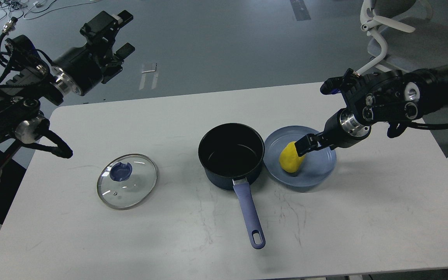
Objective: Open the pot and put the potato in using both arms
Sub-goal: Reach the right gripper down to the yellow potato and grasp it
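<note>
The dark pot (231, 155) stands open in the middle of the table, its blue handle (249, 214) pointing toward me. Its glass lid (127, 181) with a blue knob lies flat on the table to the left. The yellow potato (291, 158) lies on a blue plate (319, 167) just right of the pot. My right gripper (301, 148) is low over the plate, with its tip against the potato's upper right side; its fingers cannot be told apart. My left gripper (125, 33) is open and empty, raised above the table's far left corner.
The white table (364, 217) has bare surface in front and to the right of the plate. A white chair (379, 35) stands on the floor behind the right arm. Cables lie on the floor at the far left.
</note>
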`<action>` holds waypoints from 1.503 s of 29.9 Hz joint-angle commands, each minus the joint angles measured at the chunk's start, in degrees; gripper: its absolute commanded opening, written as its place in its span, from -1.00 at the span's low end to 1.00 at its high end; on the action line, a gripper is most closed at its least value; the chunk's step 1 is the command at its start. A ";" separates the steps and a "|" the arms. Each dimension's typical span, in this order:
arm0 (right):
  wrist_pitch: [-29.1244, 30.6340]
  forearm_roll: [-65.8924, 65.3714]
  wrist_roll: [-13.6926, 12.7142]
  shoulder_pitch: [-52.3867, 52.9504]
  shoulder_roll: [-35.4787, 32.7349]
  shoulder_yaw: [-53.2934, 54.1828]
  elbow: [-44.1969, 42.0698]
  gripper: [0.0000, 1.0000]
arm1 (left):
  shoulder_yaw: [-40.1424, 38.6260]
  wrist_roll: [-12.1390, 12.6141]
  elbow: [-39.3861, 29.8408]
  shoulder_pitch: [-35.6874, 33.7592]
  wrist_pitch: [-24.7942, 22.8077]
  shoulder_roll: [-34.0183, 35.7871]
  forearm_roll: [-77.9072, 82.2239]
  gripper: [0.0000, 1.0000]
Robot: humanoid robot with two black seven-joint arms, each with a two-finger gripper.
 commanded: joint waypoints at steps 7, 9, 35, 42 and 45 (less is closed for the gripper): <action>-4.77 8.27 -3.19 -1.77 2.20 -0.06 -0.84 1.00 | 0.01 0.00 -0.02 0.15 0.03 0.01 0.00 0.95; -4.94 8.36 -3.28 -1.77 2.47 -0.06 -0.84 1.00 | 0.01 0.00 -0.02 0.15 0.03 0.01 0.00 0.95; -7.84 8.45 -4.60 -7.40 9.32 -0.23 -6.55 0.90 | -0.34 0.00 0.07 0.50 0.21 0.63 -0.09 0.95; -7.93 8.45 -6.09 -7.40 9.67 -0.23 -6.64 0.15 | -0.34 0.00 0.07 0.68 0.21 0.63 -0.09 0.95; -7.49 8.36 -6.53 -7.31 9.59 -0.23 -6.64 -0.25 | -0.34 0.00 0.07 0.68 0.21 0.63 -0.09 0.95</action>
